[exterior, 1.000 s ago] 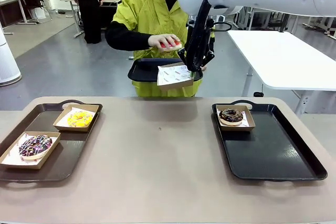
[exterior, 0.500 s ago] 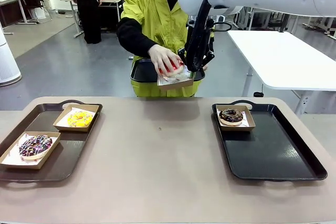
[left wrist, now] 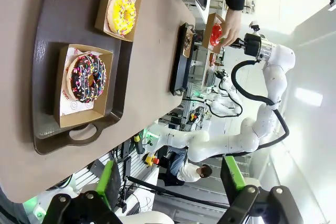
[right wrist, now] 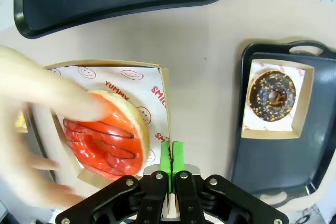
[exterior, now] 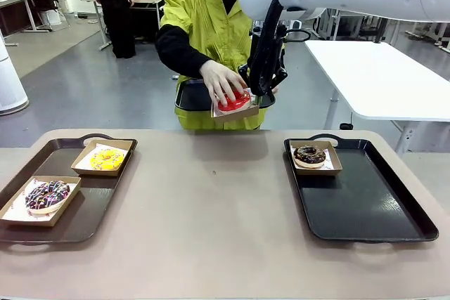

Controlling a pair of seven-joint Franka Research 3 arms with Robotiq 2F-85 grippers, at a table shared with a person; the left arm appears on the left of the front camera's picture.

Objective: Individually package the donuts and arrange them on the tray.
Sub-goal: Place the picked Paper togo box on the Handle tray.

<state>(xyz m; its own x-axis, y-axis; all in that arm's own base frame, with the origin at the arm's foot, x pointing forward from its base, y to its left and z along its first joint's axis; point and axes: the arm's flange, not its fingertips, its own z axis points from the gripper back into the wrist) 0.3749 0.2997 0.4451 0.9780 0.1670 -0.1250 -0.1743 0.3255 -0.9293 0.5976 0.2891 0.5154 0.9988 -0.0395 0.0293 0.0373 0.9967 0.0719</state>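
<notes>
Desk (exterior: 211, 194), lower frame: right tray (exterior: 373, 209) carries boxed chocolate donut (exterior: 309, 154). Upper centre: right gripper (exterior: 261, 89), fingers pressed on the raised box (exterior: 235, 112); person's hand (exterior: 221, 79) has now set the red donut (exterior: 235, 100) inside, so it is packaged. Left gripper (left wrist: 170, 182): fingers spread

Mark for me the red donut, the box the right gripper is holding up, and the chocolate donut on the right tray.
red donut (right wrist: 105, 142), right wrist view, on its glossy icing.
box (right wrist: 131, 77), right wrist view, on its printed paper lining.
chocolate donut (exterior: 309, 154), front view, on its iced ring.
</notes>
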